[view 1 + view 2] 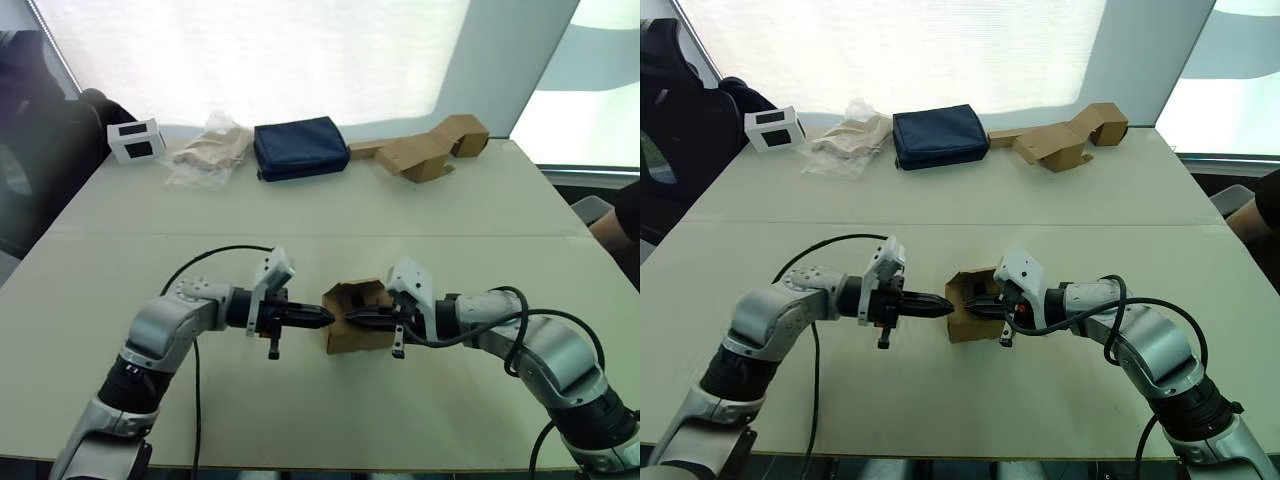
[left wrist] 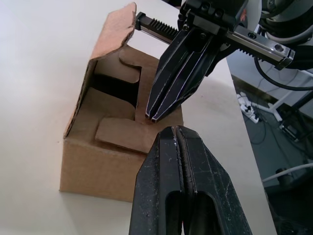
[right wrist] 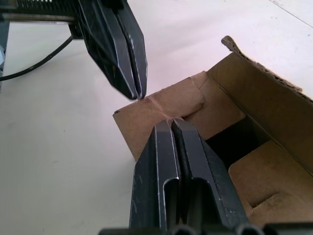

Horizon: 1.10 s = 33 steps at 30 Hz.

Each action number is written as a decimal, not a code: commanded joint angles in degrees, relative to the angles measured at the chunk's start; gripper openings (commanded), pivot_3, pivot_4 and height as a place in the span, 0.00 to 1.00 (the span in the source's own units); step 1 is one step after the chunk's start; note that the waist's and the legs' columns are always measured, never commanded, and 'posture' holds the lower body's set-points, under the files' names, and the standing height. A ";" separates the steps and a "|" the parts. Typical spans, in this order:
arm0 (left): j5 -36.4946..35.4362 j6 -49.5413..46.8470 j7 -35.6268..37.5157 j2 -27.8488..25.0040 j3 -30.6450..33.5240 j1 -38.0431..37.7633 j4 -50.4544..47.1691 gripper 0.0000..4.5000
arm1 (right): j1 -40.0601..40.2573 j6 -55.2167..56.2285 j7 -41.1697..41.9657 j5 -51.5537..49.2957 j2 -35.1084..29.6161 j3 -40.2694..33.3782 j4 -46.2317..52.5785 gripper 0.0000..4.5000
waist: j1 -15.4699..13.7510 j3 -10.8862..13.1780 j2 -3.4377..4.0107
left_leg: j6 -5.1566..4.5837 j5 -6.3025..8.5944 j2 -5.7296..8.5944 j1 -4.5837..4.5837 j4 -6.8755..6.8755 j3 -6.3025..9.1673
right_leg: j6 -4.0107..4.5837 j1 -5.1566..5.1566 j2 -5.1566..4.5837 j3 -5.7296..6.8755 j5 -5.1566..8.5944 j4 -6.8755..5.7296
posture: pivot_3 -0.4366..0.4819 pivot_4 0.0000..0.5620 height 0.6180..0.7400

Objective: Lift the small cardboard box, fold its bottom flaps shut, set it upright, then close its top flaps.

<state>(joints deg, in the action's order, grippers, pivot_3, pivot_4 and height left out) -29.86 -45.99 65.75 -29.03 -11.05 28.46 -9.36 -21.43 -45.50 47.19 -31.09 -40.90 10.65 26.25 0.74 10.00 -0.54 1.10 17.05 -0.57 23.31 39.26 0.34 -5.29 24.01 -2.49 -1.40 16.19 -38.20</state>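
The small cardboard box rests on the table between my two arms, its open end facing up. One long flap stands up on the far side, and shorter flaps are folded partly into the opening. My right gripper is shut, its tips touching a folded flap at the box's near rim. My left gripper is also shut and empty, its tips just at the box's left wall, almost meeting the right gripper's tips. I cannot tell which flaps are top or bottom.
Along the table's far edge lie a small white box, a crumpled plastic bag, a navy blue pouch and tan zigzag cardboard pieces. Black cables trail from both wrists.
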 commanded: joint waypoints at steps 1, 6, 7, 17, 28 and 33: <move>-0.05 1.32 0.48 -0.52 -1.00 -0.25 -0.43 0.00 | -0.76 0.05 -0.34 -0.82 0.43 -1.90 2.56 0.00 | -0.01 0.00 0.00 | 0.00 0.00 0.00 0.00 0.00 0.00 | 0.00 0.00 0.00 0.00 0.00 0.00 | 0.48 0.27 1.00; 0.54 2.77 0.75 -0.69 -1.75 -0.28 1.06 0.00 | -1.22 -1.00 0.61 -6.54 0.98 -6.15 5.21 0.00 | -0.06 0.00 0.00 | 0.00 0.00 0.00 0.00 0.00 0.00 | 0.00 0.00 0.00 0.00 0.00 0.01 | 0.48 0.27 1.00; 0.60 2.97 0.75 -0.68 -1.72 -0.21 1.37 0.00 | -2.56 -2.48 0.33 -10.19 1.33 -9.04 5.77 0.00 | -0.07 0.00 0.00 | 0.00 0.00 0.00 0.00 0.00 0.00 | 0.00 0.00 0.00 0.00 0.00 0.01 | 0.48 0.27 1.00; 0.36 3.24 0.51 -0.67 -1.43 0.30 2.10 0.00 | -9.55 6.29 -6.38 3.78 1.81 -4.86 -6.05 0.00 | 0.02 -0.01 0.00 | 0.00 0.00 0.02 -0.04 0.00 -0.04 | 0.00 -0.05 -0.02 -0.01 0.00 0.02 | 0.48 0.27 1.00; -1.77 1.74 -0.38 -0.67 1.40 0.83 2.19 0.00 | -2.35 5.14 -0.22 5.28 -0.42 -1.35 -2.01 0.00 | 0.03 -0.01 0.00 | 0.00 0.00 0.01 -0.03 -0.01 -0.03 | 0.00 -0.03 -0.02 -0.01 0.00 0.02 | 0.48 0.27 1.00; -3.46 1.02 -1.81 1.32 3.08 2.80 4.44 0.00 | -0.89 4.24 -0.71 5.28 0.02 -1.97 -0.91 0.00 | -0.05 -0.01 0.00 | 0.00 0.00 -0.01 -0.03 -0.01 -0.01 | 0.00 -0.03 0.00 -0.01 0.00 0.01 | 0.48 0.27 1.00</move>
<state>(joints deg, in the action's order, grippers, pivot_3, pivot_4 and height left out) -32.01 -44.90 64.70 -28.47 -9.55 29.95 -4.90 -22.32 -41.05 46.58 -25.13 -41.08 10.20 23.20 0.69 9.99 -0.54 1.10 17.05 -0.57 23.28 39.25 0.32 -5.29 23.98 -2.50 -1.41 16.19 -38.18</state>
